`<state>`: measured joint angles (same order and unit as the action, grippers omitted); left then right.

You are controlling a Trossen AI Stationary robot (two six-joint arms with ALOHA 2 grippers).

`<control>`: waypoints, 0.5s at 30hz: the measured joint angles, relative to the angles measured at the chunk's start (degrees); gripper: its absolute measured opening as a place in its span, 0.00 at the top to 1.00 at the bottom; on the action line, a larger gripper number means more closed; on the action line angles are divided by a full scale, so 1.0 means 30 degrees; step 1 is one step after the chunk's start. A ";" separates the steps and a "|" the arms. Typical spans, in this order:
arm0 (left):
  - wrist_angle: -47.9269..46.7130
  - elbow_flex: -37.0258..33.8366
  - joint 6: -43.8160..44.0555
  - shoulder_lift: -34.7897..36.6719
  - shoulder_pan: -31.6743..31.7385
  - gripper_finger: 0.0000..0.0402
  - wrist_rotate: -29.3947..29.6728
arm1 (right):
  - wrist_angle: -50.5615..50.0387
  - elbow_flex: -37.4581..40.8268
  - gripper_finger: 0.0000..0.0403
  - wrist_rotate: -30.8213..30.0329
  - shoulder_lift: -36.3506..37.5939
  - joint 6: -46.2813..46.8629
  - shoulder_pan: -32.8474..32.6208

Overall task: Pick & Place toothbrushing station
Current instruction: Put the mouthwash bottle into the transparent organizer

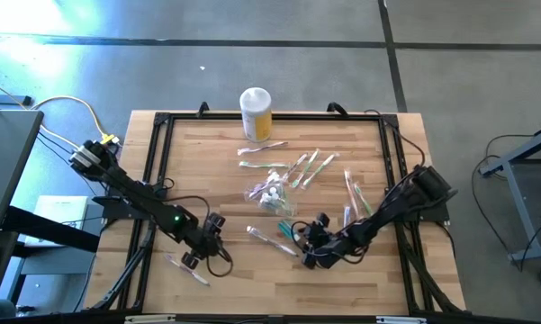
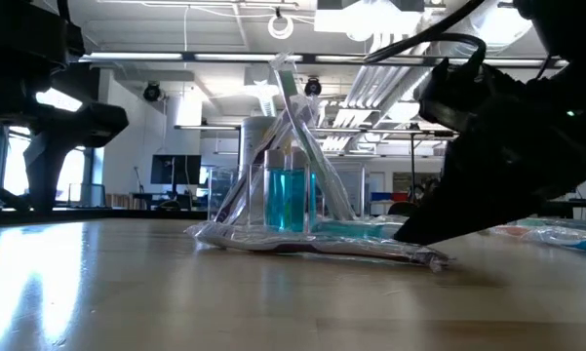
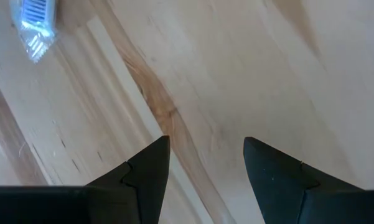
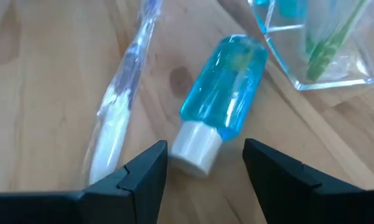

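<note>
station (image 4: 323, 56) sits mid-table, just past my right pincer (image 4: 205, 168), which is open over a blue bottle (image 4: 224, 93) lying beside it. i should close squarely on the bottle's white cap. the station looks clear, perhaps holding brushes. my left pincer (image 3: 205, 168) waits open.

Clear toothbrushing station (image 4: 323, 53) apparently stands upright mid-table, holding toothbrushes.

Robotics lab: framed test table (image 1: 279, 279)
</note>
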<state>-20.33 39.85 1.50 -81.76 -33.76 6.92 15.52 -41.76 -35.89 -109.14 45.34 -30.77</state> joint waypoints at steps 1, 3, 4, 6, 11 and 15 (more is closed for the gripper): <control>0.0264 -0.0157 -0.0076 0.0073 0.0007 0.51 -0.0005 | 0.0203 0.0000 0.48 -0.0213 -0.0158 -0.0014 0.0011; 0.0688 -0.0342 -0.0301 0.0121 0.0015 0.51 0.0015 | 0.0463 0.0007 0.48 -0.0396 -0.0218 -0.0368 0.0016; 0.0791 -0.0400 -0.0398 0.0161 0.0015 0.51 0.0015 | 0.0542 0.0014 0.48 -0.0361 -0.0218 -0.0581 0.0023; 0.1107 -0.0396 -0.0431 0.0200 0.0015 0.51 0.0015 | 0.0640 0.0022 0.48 -0.0542 -0.0238 -0.0698 0.0023; 0.1185 -0.0397 0.0115 0.0183 0.0000 0.51 -0.0140 | 0.0571 0.0044 0.54 -0.0456 -0.0247 -0.0659 0.0132; 0.1159 -0.0397 0.0892 0.0053 0.0000 0.51 -0.0527 | 0.0565 0.0066 0.69 -0.0514 -0.0254 -0.0624 0.0132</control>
<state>-16.85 38.65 4.18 -81.60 -33.76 5.34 17.22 -41.56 -37.43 -109.91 43.47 -30.37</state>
